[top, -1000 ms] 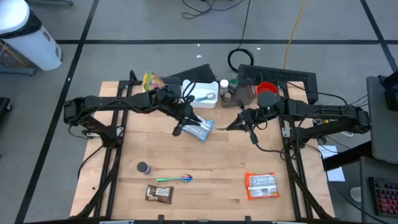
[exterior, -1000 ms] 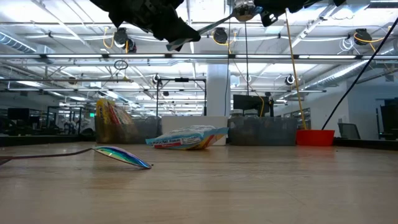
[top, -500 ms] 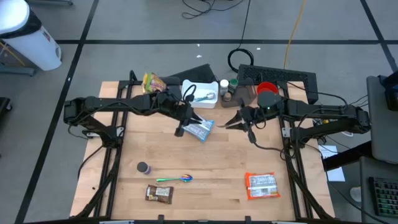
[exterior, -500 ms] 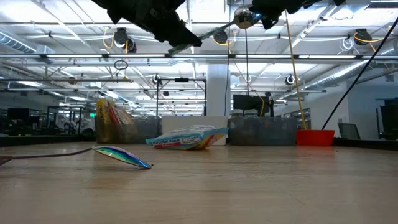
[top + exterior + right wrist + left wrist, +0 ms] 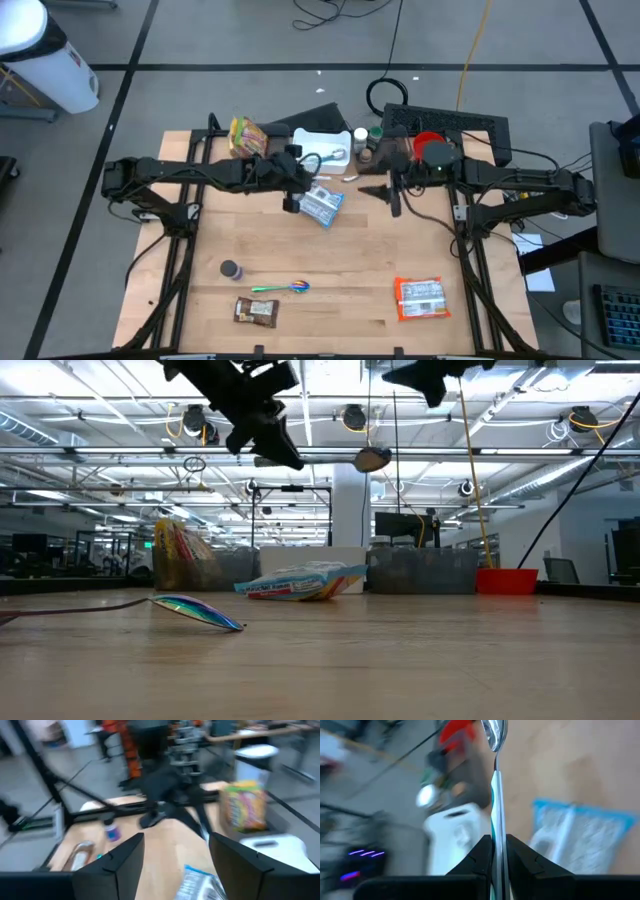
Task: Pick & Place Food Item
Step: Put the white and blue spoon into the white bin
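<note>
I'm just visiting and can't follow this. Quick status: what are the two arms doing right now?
Left gripper shut on a metal spoon, held above the table. Right gripper open, empty, raised beside it. Blue snack packet lying on the table below. Nothing in the way.

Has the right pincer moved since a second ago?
Yes. The right pincer let go of the spoon and pulled back from the blue packet, toward the red cup.

Grey floor (image 5: 250, 40) crossed by dark lines surrounds the wooden table (image 5: 340, 265). A white bin (image 5: 45, 50) stands on the floor well beyond the left gripper's side, and loose cables (image 5: 330, 12) trail behind the table. Overhead, ceiling pipes (image 5: 500, 452) and round lamps (image 5: 583, 418) run above a central white pillar (image 5: 348, 510).
</note>
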